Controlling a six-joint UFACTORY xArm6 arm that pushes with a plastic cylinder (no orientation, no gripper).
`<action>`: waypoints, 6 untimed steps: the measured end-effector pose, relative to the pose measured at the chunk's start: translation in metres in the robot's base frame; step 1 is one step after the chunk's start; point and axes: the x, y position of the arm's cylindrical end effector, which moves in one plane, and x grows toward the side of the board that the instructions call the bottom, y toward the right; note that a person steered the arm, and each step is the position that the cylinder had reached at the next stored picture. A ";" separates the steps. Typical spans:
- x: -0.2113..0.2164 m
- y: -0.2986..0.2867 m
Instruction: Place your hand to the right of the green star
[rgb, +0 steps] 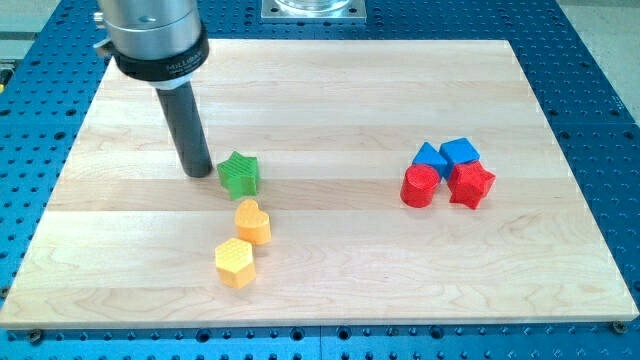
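Observation:
The green star (240, 174) lies left of the board's middle. My tip (197, 172) rests on the board just to the star's left, a small gap away. The dark rod rises from it toward the view's top left, into the arm's grey collar.
An orange heart (252, 221) and a yellow hexagon (235, 263) lie just below the star. At the view's right is a tight cluster: a blue triangle (430, 157), a blue cube (460, 152), a red cylinder (419, 186) and a red star (471, 184). The wooden board (330, 290) ends near the view's bottom.

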 end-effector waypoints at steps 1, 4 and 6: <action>0.003 0.038; -0.047 0.153; 0.047 0.166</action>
